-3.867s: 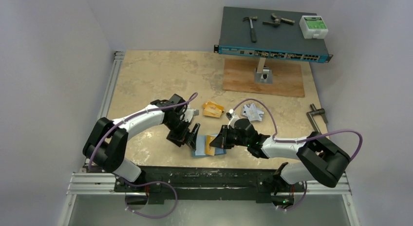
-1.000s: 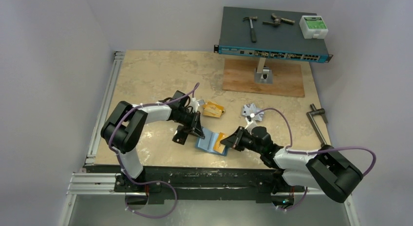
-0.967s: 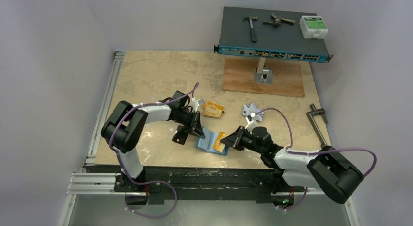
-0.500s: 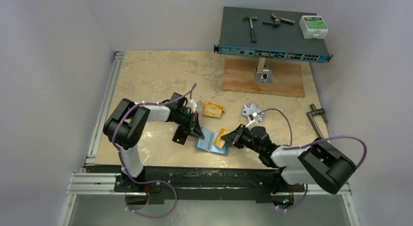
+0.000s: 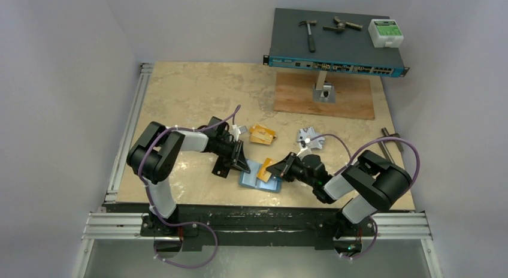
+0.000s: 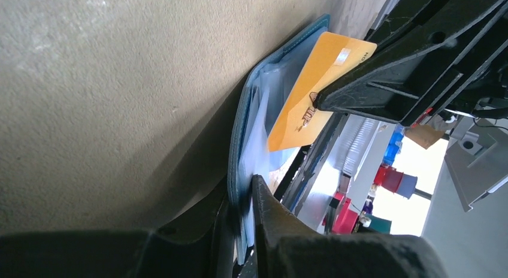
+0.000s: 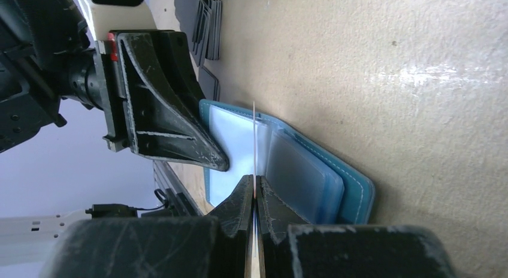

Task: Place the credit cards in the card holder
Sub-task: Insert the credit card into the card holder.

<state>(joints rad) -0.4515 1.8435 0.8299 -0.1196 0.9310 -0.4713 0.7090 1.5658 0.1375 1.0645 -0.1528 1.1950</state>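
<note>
The teal card holder lies open near the table's front edge, its clear pockets facing up. My left gripper is shut on the holder's left leaf, with one finger on top of a clear pocket. My right gripper is shut on an orange credit card. It holds the card on edge over the pockets, so the card shows as a thin line in the right wrist view and as an orange face in the left wrist view. More orange cards and silver cards lie behind.
A stack of black cards lies just left of the holder, beside my left gripper. A network switch with a hammer on it stands on a post over a wooden board at the back. A metal handle lies at the right edge.
My right gripper has kept the orange card over the holder's pockets, and the right arm has folded in closer. The left gripper has stayed at the holder's left leaf.
</note>
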